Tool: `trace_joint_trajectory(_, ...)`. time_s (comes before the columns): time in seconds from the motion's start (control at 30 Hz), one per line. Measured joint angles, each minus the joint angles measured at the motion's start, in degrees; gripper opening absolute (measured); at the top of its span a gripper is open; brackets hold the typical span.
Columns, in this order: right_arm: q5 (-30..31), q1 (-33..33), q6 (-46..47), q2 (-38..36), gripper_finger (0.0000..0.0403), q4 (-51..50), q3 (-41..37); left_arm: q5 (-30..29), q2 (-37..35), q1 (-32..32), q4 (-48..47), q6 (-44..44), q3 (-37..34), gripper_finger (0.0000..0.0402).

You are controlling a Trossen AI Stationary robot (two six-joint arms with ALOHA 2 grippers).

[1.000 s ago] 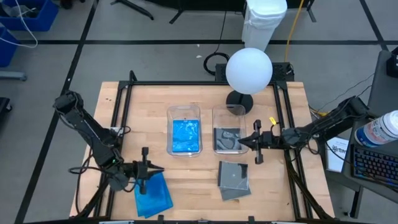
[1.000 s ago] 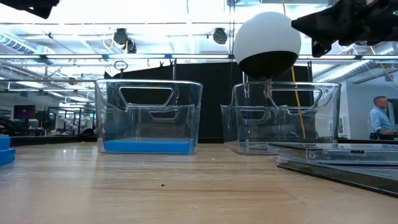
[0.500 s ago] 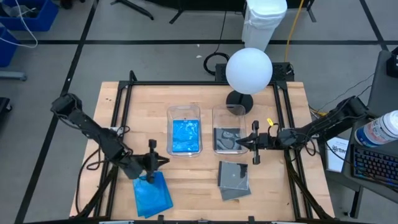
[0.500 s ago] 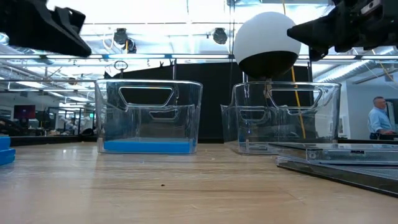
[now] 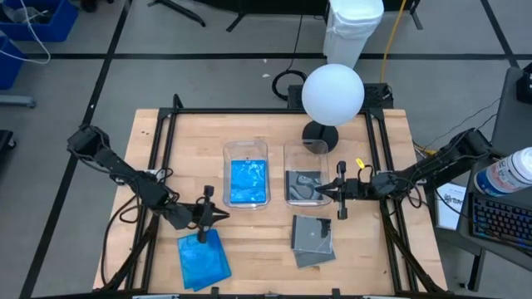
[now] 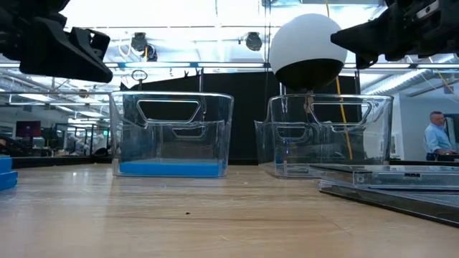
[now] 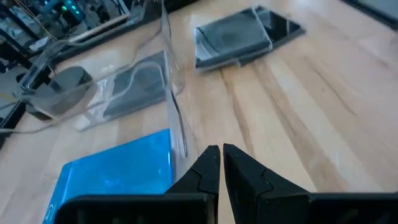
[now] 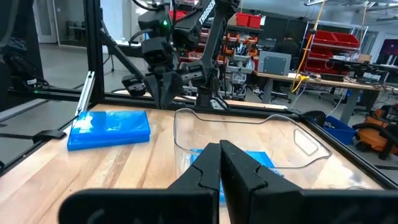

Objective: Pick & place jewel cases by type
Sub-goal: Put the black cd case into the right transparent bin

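- Fingers of my left gripper are together, empty, just above the blue jewel cases at lower left.
- Right gripper pinched closed, empty, beside the grey tub.
- Next, I judge: spread the left fingers, descend onto the top blue case.

Place: robotics lab or workshop | Signs: wooden bench inside a black metal frame | red parts bins on shelving, cluttered workbenches | overhead lights and ducting | person standing far back | taped concrete floor
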Motion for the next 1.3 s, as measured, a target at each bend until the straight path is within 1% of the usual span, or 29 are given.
trace_joint_trajectory(0.1,-0.02,0.0,0.16,0.0,0.0002,0.68,0.0,-0.22,0.0,0.0,-0.5,-1.34,0.72,0.0031)
trace_joint_trajectory(0.2,-0.07,0.24,2.23,0.0,0.0002,0.12,0.0,-0.15,0.0,0.0,-5.04,-6.95,2.88,0.0031)
trace_joint_trajectory(0.3,-1.91,0.69,2.99,0.0,0.0002,-1.58,0.0,1.57,0.0,0.0,-14.73,-14.41,6.77,0.0032)
trace_joint_trajectory(0.4,-6.07,0.9,3.02,0.0,0.0002,-2.44,0.0,5.96,0.0,-0.28,-25.33,-23.83,10.51,0.0045)
trace_joint_trajectory(0.5,-9.63,0.9,3.04,0.0,0.0002,-2.52,0.0,14.7,-0.01,-2.12,-31.05,-31.19,12.55,0.008)
trace_joint_trajectory(0.57,-11.94,0.9,3.04,0.0,0.0002,-2.65,0.0,17.87,0.0,-3.99,-32.7,-37.02,12.67,0.011)
trace_joint_trajectory(0.63,-13.66,0.87,2.95,0.0,0.0002,-2.4,0.0,16.91,0.0,-5.72,-32.56,-42.58,12.73,0.0143)
trace_joint_trajectory(0.73,-13.53,0.87,1.33,0.0,0.0002,-2.08,0.0,10.58,0.0,-7.85,-31.46,-46.49,12.73,0.019)
trace_joint_trajectory(0.8,-13.49,0.87,-0.42,-0.02,0.0002,-1.9,0.0,5.53,0.0,-8.91,-29.47,-46.38,12.73,0.0216)
trace_joint_trajectory(0.87,-13.51,0.92,-2.85,-0.02,0.0002,-1.52,0.0,2.61,0.25,-9.99,-26.0,-43.12,12.73,0.0231)
trace_joint_trajectory(0.9,-13.52,1.17,-3.51,-0.01,0.0002,-0.91,0.0,2.34,0.84,-10.54,-22.78,-39.51,12.68,0.0234)
trace_joint_trajectory(0.97,-13.47,2.05,-3.8,-0.02,0.0002,0.74,0.0,2.14,2.57,-12.03,-16.1,-29.53,12.6,0.023)
trace_joint_trajectory(1.03,-13.33,2.98,-3.39,-0.2,0.0001,1.22,0.12,1.09,3.8,-13.26,-9.86,-19.62,12.52,0.0218)
trace_joint_trajectory(1.07,-12.29,3.58,-3.41,-0.79,0.0001,-0.11,0.62,0.61,4.1,-13.42,-6.82,-15.28,12.52,0.0211)
trace_joint_trajectory(1.1,-9.33,4.53,-3.5,-1.66,0.0001,-3.23,1.94,-0.06,4.23,-13.38,-4.63,-12.12,12.52,0.0204)
trace_joint_trajectory(1.13,-5.09,5.87,-4.04,-2.51,0.0001,-8.5,4.23,-0.31,4.25,-13.25,-3.07,-9.68,12.52,0.0197)
trace_joint_trajectory(1.2,6.41,9.18,-3.91,-2.92,0.0001,-25.56,10.91,-0.36,4.31,-12.97,-1.39,-6.16,12.52,0.0185)
trace_joint_trajectory(1.23,11.89,10.82,-2.27,-2.31,0.0001,-34.5,14.33,-0.36,4.3,-12.79,-1.19,-5.01,12.52,0.018)
trace_joint_trajectory(1.27,16.39,12.25,0.54,-1.28,0.0001,-43.39,18.09,-0.35,4.28,-12.63,-1.33,-4.57,12.52,0.0175)
trace_joint_trajectory(1.3,18.85,13.32,3.66,-0.3,0.0001,-51.1,21.8,-0.31,4.28,-12.55,-1.75,-4.66,12.52,0.0171)
